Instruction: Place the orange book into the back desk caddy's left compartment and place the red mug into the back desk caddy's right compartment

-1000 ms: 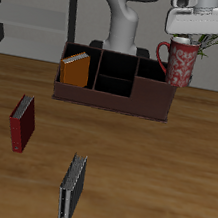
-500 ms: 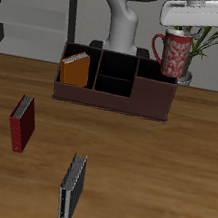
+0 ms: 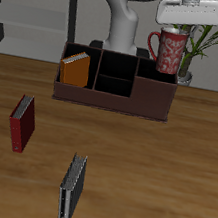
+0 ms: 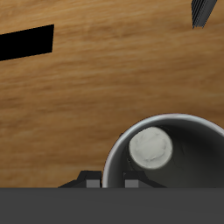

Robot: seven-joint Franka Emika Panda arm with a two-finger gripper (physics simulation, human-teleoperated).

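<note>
- The red mug (image 3: 171, 51) is seen lifted clear of the table, upright, with a faint pale pattern on its side and its handle (image 3: 153, 44) turned toward 9 o'clock in the exterior view.
- In the wrist view the mug (image 4: 166, 150) is looked into from above: a pale grey inside and a round lighter patch at the bottom.
- The gripper (image 3: 186, 29) is closed on the mug's rim; the fingers themselves are hardly seen.
- The mug is held above and a little behind the desk caddy (image 3: 113, 84), over its right compartment (image 3: 152, 91), which holds nothing that can be seen.
- The orange book (image 3: 75, 71) is stood, slightly tilted, in the left compartment (image 3: 74, 75).
- The small middle cells (image 3: 113, 76) look dark; their contents cannot be told.
- A dark red book (image 3: 21, 122) is stood on the table at 7 o'clock from the caddy, well apart from it.
- A grey-black book (image 3: 71, 188) is stood nearer the front edge, at 6 o'clock from the caddy.
- A green plant (image 3: 203, 38) is seen just behind the mug.
</note>
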